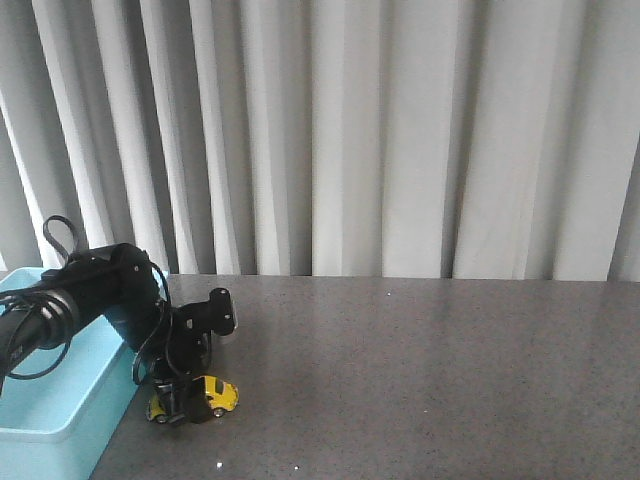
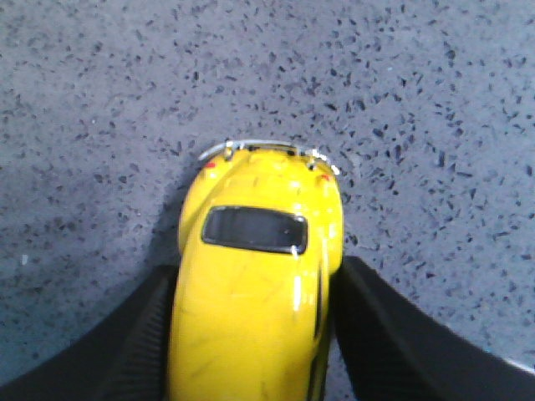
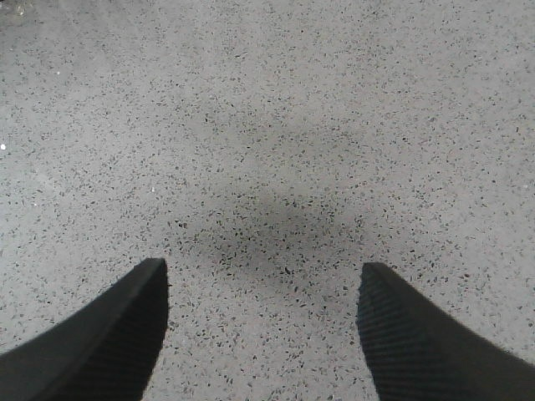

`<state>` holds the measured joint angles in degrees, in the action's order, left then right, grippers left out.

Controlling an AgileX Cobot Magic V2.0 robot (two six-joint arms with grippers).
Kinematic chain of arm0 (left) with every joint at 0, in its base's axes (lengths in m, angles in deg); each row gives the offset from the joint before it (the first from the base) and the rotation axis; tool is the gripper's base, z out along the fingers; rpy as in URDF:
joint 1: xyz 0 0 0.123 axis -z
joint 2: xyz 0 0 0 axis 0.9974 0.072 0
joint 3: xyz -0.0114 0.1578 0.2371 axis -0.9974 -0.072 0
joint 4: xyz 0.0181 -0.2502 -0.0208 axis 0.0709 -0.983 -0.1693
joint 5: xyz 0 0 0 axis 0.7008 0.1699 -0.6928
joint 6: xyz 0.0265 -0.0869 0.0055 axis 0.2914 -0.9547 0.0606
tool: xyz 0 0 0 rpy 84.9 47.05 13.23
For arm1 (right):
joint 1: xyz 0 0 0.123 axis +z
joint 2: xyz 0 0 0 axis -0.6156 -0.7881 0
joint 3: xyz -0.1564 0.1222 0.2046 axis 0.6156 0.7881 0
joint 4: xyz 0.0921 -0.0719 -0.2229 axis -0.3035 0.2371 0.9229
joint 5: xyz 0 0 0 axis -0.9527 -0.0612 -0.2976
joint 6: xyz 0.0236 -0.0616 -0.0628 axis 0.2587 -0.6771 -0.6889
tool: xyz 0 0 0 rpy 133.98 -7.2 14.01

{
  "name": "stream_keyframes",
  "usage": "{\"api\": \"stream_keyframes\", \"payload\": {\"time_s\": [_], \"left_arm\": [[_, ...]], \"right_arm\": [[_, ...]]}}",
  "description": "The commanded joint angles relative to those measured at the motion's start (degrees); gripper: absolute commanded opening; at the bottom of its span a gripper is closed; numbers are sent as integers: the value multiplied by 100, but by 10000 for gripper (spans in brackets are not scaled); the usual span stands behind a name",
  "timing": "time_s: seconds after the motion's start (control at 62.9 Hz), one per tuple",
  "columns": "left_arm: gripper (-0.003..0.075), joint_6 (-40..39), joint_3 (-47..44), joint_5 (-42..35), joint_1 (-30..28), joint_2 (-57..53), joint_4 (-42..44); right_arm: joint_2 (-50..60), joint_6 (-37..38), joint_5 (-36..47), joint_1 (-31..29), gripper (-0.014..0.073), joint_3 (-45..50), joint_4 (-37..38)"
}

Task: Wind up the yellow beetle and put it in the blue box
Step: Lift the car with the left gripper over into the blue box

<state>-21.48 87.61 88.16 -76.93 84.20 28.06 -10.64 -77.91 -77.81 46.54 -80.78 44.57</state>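
The yellow beetle stands on the grey table just right of the blue box. My left gripper reaches down from over the box's corner and is shut on the beetle. In the left wrist view the beetle fills the gap, with its dark window and chrome bumper pointing away, and both black fingers press its sides. My right gripper is open and empty over bare speckled table. It does not show in the front view.
The pale blue box takes up the front left corner of the table. Grey curtains hang behind the table's far edge. The left arm's cables loop above the box.
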Motion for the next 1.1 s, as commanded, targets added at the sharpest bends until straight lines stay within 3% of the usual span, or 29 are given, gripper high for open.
{"api": "stream_keyframes", "payload": {"time_s": [0.0,0.366,0.764,1.082], "left_arm": [[265,-87,152,55,38,-480,-338],[249,-741,152,70,38,-1385,-1044],[249,-2951,152,-64,-533,-2183,38],[249,-3908,152,-272,-1372,-1879,339]], "right_arm": [[51,-22,290,-14,471,-148,-4],[51,-22,290,-14,471,-148,-4],[51,-22,290,-14,471,-148,-4],[51,-22,290,-14,471,-148,-4]]}}
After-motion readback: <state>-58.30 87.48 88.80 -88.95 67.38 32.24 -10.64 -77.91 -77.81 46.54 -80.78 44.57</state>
